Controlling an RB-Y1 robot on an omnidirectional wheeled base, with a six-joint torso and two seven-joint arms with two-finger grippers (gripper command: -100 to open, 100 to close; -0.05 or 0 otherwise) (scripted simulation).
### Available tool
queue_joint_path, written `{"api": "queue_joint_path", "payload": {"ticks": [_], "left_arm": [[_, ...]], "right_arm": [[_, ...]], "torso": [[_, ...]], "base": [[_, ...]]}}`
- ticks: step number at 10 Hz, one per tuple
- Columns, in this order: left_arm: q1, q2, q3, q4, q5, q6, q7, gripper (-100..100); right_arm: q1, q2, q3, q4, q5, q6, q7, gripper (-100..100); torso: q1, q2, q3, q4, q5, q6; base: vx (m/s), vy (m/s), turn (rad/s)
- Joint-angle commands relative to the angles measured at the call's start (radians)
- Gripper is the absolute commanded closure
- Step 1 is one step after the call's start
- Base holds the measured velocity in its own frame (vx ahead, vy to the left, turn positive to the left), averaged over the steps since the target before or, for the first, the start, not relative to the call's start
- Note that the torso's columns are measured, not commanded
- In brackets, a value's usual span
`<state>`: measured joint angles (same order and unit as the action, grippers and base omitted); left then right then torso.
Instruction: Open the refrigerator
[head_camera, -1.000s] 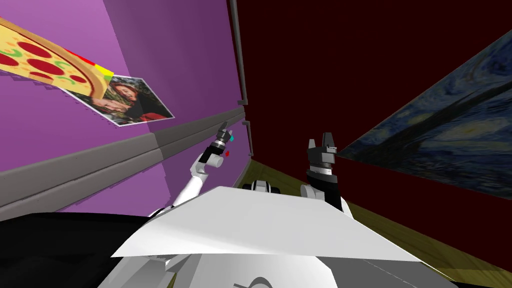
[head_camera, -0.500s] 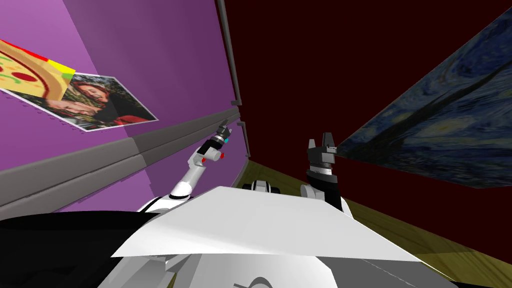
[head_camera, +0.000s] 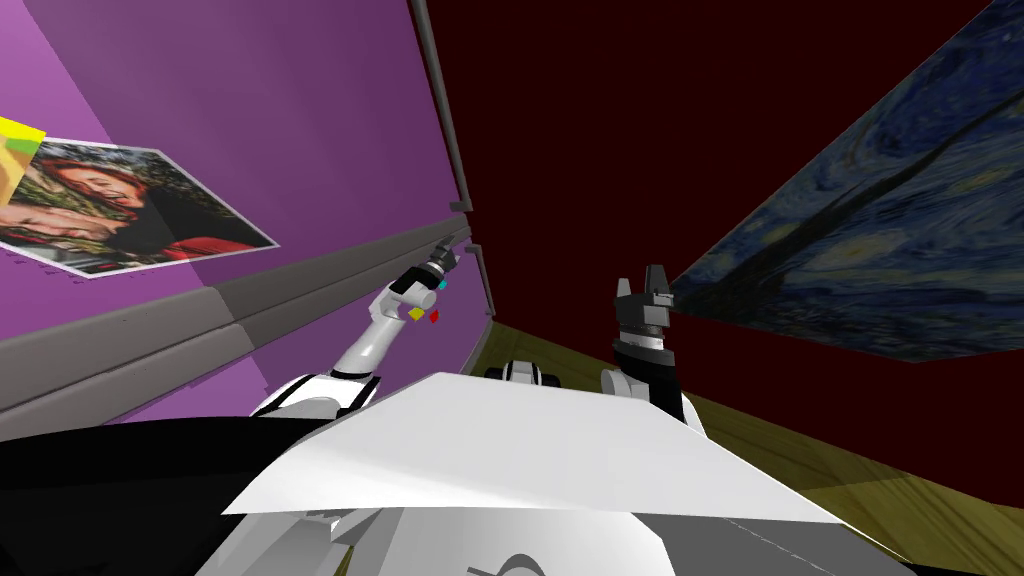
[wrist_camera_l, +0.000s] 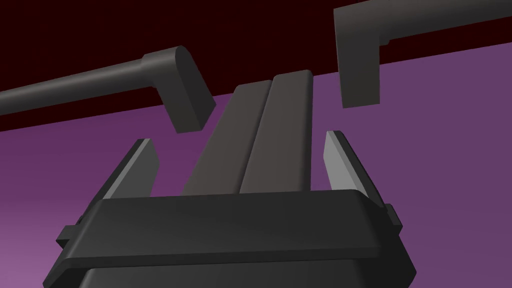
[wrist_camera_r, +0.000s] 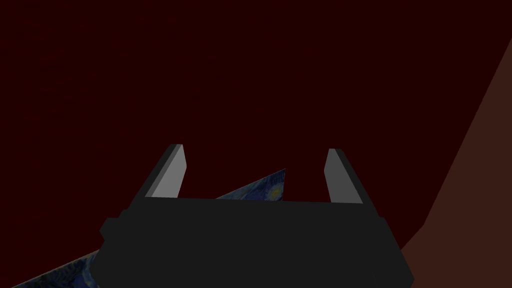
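Your left gripper (wrist_camera_l: 239, 140) at the purple refrigerator (head_camera: 330, 120).
Spread, empty, near two grey handle ends (wrist_camera_l: 182, 87); your right gripper (wrist_camera_r: 255, 147) also released.

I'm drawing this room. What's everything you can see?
refrigerator: 1, purple with a grey band, on the left
handles: 2, grey, at the refrigerator's edge
photo: 1, red and dark, on the refrigerator front
sticker corner: 1, yellow-green, over the photo's corner
painting: 1, dark blue, on the wall, right
wall: 1, dark red, ahead
floor: 1, brown wood, below
left gripper: 1, open, near the handle ends
right gripper: 1, open, facing the wall
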<state>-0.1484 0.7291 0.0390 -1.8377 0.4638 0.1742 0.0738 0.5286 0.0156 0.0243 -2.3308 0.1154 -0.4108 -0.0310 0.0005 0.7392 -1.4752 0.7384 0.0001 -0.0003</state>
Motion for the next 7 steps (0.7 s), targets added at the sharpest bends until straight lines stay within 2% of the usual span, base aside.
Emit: {"api": "queue_joint_path", "payload": {"ticks": [1,2,4,5,7], "left_arm": [[-0.069,0.078,0.005,0.064,0.056,0.081,0.017,-100],[-0.069,0.081,0.005,0.064,0.056,0.092,0.017,-100],[-0.136,0.144,0.007,0.122,0.105,0.163,0.030,-100],[-0.137,0.154,0.007,0.131,0.105,0.170,0.030,-100],[-0.202,0.218,0.009,0.190,0.152,0.241,0.043,-100]], "right_arm": [[0.000,0.000,0.000,0.000,0.000,0.000,0.000,0],[0.000,0.000,0.000,0.000,0.000,0.000,0.000,0],[0.000,0.000,0.000,0.000,0.000,0.000,0.000,0],[0.000,0.000,0.000,0.000,0.000,0.000,0.000,0],[0.000,0.000,0.000,0.000,0.000,0.000,0.000,0]], "torso": [[0.000,-0.001,-0.001,0.000,0.000,0.000],[-0.001,-0.002,-0.001,-0.001,0.000,0.001],[0.000,-0.001,-0.001,0.000,0.000,0.000],[-0.001,-0.002,-0.001,-0.001,0.000,0.001],[0.000,-0.001,0.000,0.000,0.000,0.000]], "base": [[0.033,-0.048,-0.136],[0.026,-0.039,-0.051],[0.036,-0.041,-0.095],[0.025,-0.040,-0.050],[0.031,-0.048,-0.091]]}}
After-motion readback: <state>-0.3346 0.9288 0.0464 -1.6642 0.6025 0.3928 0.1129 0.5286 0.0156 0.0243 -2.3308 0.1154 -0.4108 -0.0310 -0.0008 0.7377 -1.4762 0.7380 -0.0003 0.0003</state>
